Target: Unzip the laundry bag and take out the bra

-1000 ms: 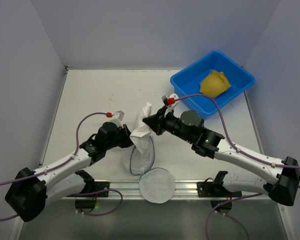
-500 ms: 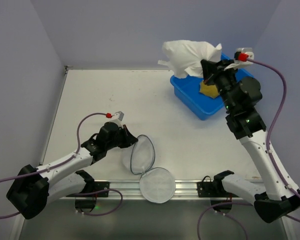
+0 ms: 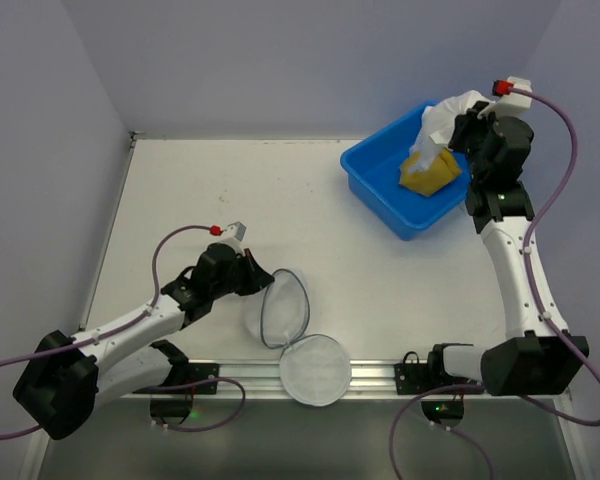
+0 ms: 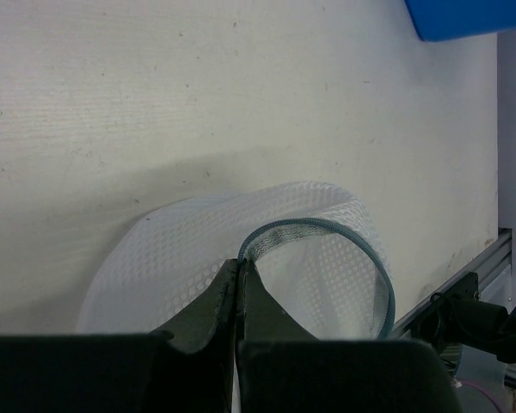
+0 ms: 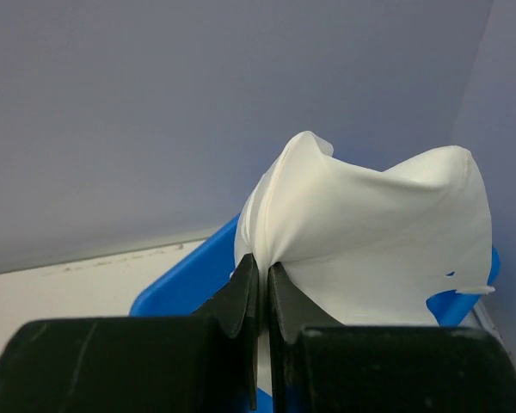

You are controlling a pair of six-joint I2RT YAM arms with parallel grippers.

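Swung aside, right gripper (image 5: pixel 260 271) pinches crumpled bra (image 5: pixel 370 232), seemingly; left gripper (image 4: pixel 239 268) nips mesh bag (image 4: pixel 181 245).

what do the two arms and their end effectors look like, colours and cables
The left arm and right arm are white links with bulky black joints and black bases. A purple cable with a red plug runs to each wrist. The left end effector and right end effector each have two dark, tapering fingers.
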